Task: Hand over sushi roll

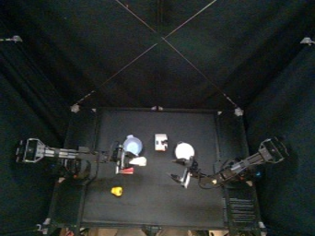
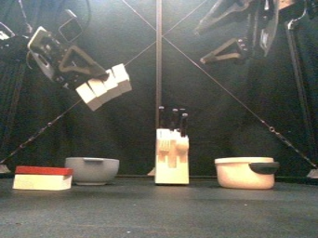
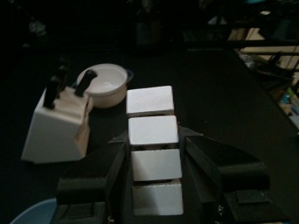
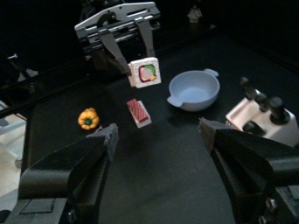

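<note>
Sushi roll [image 3: 153, 144] sits clamped between the two jaws of the left gripper [image 3: 156, 179], lifted clear of the table [image 2: 187, 209]. From that arm's wrist it shows as a row of four white blocks running out past the fingertips. From the front it hangs tilted, high over the table's left part. The right wrist camera sees its end face, a white square with red and green in the middle, under the left gripper's black fingers [image 4: 139, 35].

Below the roll on the table lies a small block with a red top and a white base [image 2: 43, 178]. Just beside that stands a pale blue-grey bowl [image 2: 92, 169]. A small yellow-orange piece [image 4: 87, 118] lies nearer the table's front edge, apart from the red block.

A white knife block [image 2: 170, 156] with black handles sticking out of it stands upright near the middle of the table. To its right, seen from the front, is a white pot with a dark handle [image 2: 245, 173].

The right gripper [image 4: 158, 166] is in the air on the right side, well apart from the roll. Its jaws stand wide apart with nothing between them, and they point across the table toward the left gripper.

Black curtains [image 1: 50, 55] close in the table on all sides.
</note>
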Robot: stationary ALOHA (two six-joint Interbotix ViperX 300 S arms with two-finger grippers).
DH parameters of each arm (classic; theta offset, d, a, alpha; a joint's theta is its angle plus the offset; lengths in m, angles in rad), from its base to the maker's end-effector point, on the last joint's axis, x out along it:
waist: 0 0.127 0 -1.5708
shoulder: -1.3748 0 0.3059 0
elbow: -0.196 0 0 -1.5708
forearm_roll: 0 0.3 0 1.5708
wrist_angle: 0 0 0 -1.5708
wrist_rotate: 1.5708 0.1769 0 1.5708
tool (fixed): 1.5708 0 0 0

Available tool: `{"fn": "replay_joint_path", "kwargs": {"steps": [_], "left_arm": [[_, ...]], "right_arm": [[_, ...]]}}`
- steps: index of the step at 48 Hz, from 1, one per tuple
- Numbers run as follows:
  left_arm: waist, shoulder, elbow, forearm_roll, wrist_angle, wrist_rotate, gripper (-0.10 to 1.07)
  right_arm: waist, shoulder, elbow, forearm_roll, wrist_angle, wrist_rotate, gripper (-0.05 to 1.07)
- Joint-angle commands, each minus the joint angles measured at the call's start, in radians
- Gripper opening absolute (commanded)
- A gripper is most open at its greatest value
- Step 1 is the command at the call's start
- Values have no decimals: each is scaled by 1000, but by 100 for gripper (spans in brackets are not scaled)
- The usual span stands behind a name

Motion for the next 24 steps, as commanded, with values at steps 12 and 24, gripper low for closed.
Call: {"fn": "replay_joint_path", "kwargs": {"steps": [12, 24], "left_arm": [[-83, 75, -130, -20, -34, -3, 68], [-92, 149, -178, -43, -74, -2, 68]], "right_arm": [[-20, 101, -110, -114, -21, 0, 102], [-55, 152, -150, -114, -23, -3, 102]]}}
